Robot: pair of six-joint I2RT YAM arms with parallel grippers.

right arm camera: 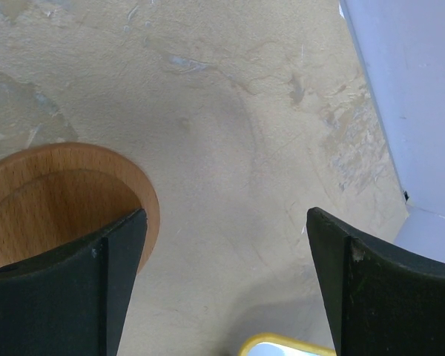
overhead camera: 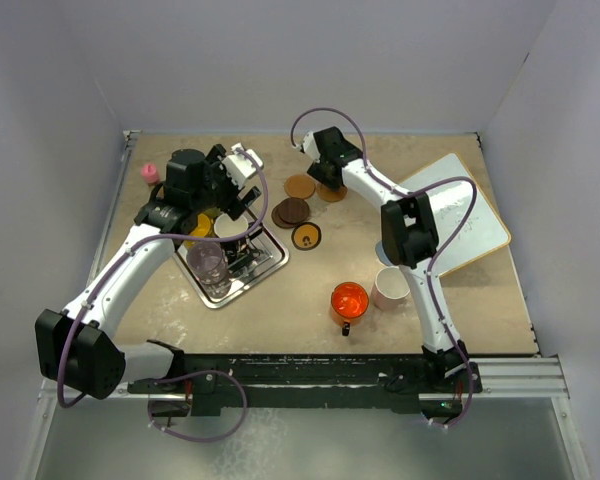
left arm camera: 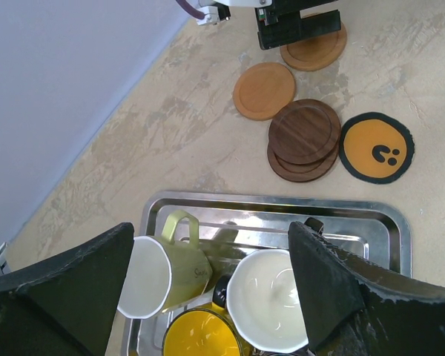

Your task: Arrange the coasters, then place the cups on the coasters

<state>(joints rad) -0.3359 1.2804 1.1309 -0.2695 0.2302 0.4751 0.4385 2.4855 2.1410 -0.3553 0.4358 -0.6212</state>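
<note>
Five coasters lie behind the tray: an orange one (left arm camera: 264, 90), a brown one (left arm camera: 314, 48), a dark brown stack (left arm camera: 304, 132) and a black one with an orange face (left arm camera: 376, 147). My left gripper (left arm camera: 211, 228) hangs open over the silver tray (left arm camera: 274, 200). Below it, a cream-green cup (left arm camera: 163, 271) lies on its side beside a white-inside cup (left arm camera: 271, 297) and a yellow cup (left arm camera: 202, 334). A clear glass cup (overhead camera: 208, 265) stands in the tray too. My right gripper (right arm camera: 226, 213) is open, its left finger over the brown coaster (right arm camera: 52, 200). Red-orange (overhead camera: 348, 300) and pink (overhead camera: 390, 288) cups stand in front.
A white board with a yellow rim (overhead camera: 460, 215) lies at the right of the table. A small pink-capped bottle (overhead camera: 150, 173) stands at the back left corner. Walls close the table on three sides.
</note>
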